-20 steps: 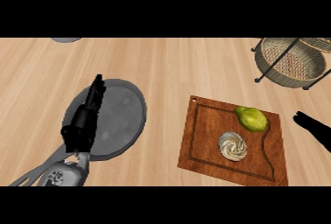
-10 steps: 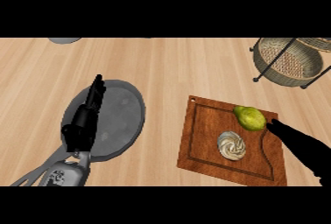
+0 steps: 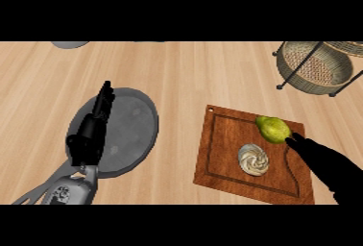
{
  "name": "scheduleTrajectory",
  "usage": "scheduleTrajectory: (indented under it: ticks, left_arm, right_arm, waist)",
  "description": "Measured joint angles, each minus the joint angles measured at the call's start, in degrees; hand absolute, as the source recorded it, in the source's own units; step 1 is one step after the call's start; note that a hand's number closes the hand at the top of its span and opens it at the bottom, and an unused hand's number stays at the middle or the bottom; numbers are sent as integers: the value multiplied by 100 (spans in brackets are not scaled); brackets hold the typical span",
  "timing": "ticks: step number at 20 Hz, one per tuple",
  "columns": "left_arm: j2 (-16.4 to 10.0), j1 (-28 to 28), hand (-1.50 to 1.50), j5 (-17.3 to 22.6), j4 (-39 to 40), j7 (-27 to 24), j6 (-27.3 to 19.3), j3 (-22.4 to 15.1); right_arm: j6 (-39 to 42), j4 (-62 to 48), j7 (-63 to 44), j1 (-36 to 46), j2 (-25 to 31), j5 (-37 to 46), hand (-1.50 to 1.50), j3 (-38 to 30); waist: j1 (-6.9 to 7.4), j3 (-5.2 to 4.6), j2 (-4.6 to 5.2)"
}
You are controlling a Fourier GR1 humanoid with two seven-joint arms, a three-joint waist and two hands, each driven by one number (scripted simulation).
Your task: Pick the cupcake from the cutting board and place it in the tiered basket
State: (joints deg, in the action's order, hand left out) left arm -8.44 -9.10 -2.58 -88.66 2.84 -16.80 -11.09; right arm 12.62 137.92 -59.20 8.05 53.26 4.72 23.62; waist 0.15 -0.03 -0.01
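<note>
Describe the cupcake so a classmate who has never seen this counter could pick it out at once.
Find the brown cutting board at the right of the counter. Two things lie on it: the cupcake sits near the middle, nearer the robot than the green fruit. It is the round one with a pale swirled top.

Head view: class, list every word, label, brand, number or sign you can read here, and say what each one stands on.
None: no readable text shows anywhere.
The cutting board, cupcake, pear, tiered basket and grey plate carry no lettering.
The dark marks on the left forearm are too blurred to read as letters or numbers.
</note>
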Motion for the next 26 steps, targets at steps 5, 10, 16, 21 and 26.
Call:
scheduleTrajectory:
  ticks: [5,10,16,21,26]
  left_arm:
    - [55,-99,0,-41,26,58,46,59]
    - [103,-93,0,-98,109,-3,100,122]
    - [221,127,0,-208,0,-69,84,64]
    - [176,-9,0,-179,60,-44,241,257]
    - [176,100,0,-158,-1,-112,369,376]
  right_arm:
    - [283,-248,159,313,-156,290,-150,268]
    - [519,-487,347,390,-384,858,-150,415]
    - [616,-865,431,158,-669,1444,-150,354]
    - [774,-1056,585,-112,-1025,1732,-150,223]
    - [882,-1340,990,-482,-1358,2100,-150,99]
  waist:
    - [13,-1,3]
    - [1,0,1]
    - [-11,2,-2]
    - [-22,3,-1]
    - [-22,5,-2]
